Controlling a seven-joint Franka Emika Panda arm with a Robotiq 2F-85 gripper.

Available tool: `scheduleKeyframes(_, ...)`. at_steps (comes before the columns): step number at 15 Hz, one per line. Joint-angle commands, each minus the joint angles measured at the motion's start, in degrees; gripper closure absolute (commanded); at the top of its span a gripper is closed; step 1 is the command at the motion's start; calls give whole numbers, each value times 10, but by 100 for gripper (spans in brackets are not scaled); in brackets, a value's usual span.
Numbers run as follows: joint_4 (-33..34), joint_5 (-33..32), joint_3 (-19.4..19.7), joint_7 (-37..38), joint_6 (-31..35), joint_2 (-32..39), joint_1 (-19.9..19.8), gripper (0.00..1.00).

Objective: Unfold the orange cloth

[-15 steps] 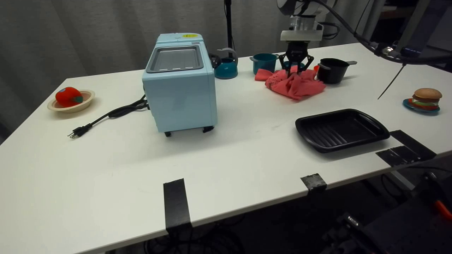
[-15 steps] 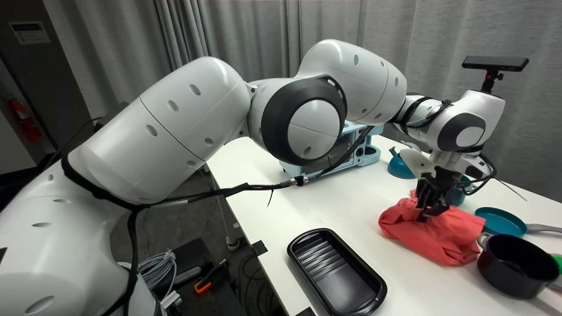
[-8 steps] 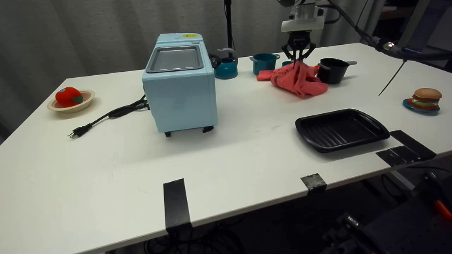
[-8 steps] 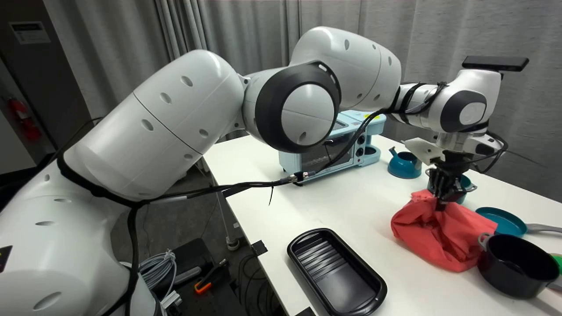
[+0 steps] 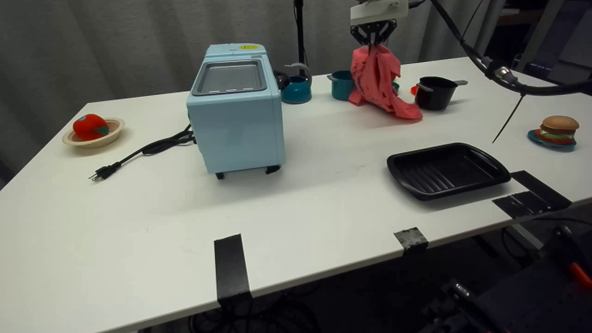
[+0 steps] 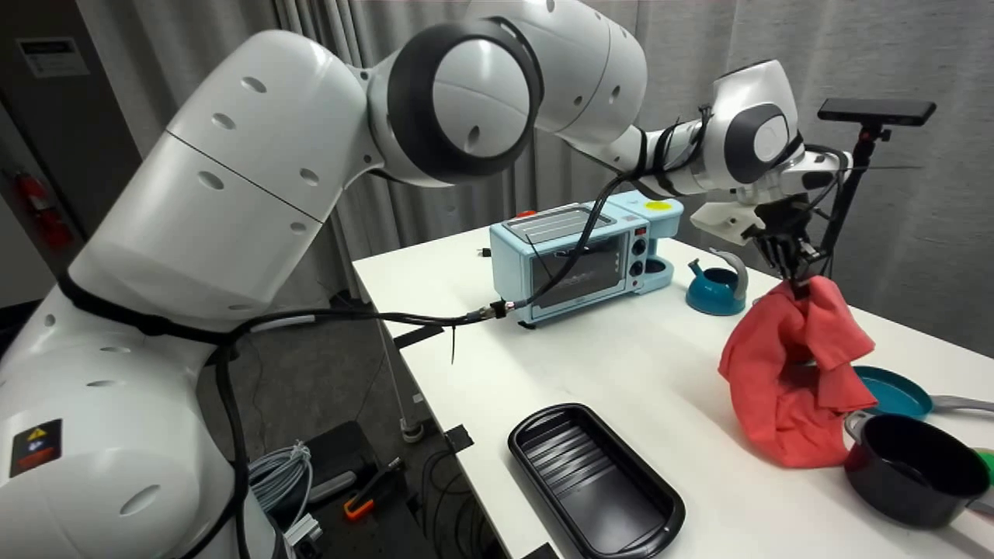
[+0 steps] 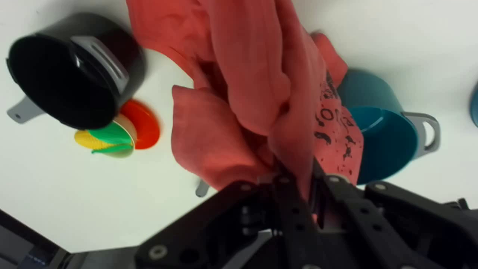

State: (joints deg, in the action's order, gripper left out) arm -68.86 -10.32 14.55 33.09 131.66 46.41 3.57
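The orange-red cloth hangs in bunched folds from my gripper in both exterior views (image 5: pixel 377 78) (image 6: pixel 776 396). My gripper (image 5: pixel 371 45) is shut on its upper part, also in the other exterior picture (image 6: pixel 798 289), above the table's back part. The cloth's lower end appears to rest on the table, beside the black pot. In the wrist view, the cloth (image 7: pixel 254 71) runs down between the fingertips (image 7: pixel 298 175) as a pinched fold. A part with dark print shows on its right side. Much of the cloth is hidden in its own folds.
The black pot (image 5: pixel 437 95) and a teal pot (image 7: pixel 381 138) stand close to the cloth. A teal pan (image 6: pixel 893 392) lies behind it. A teal kettle (image 6: pixel 713 293) and light-blue oven (image 5: pixel 238 125) stand farther along. A black tray (image 5: pixel 448 170) lies near the table's front edge.
My gripper has closed on the cloth and risen, carrying its upper part up and slightly toward the oven. The cloth has gone from a low heap to a hanging drape.
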Motion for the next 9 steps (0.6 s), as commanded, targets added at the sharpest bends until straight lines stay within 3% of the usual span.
scheduleKeyframes(1, -139, -71, 31, 30, 119, -82, 58, 97)
scheduleKeyframes(4, -222, -96, 10, -22, 152, -123, 72, 97)
scheduleKeyframes(9, -332, -53, -70, -171, 161, -171, 40, 97)
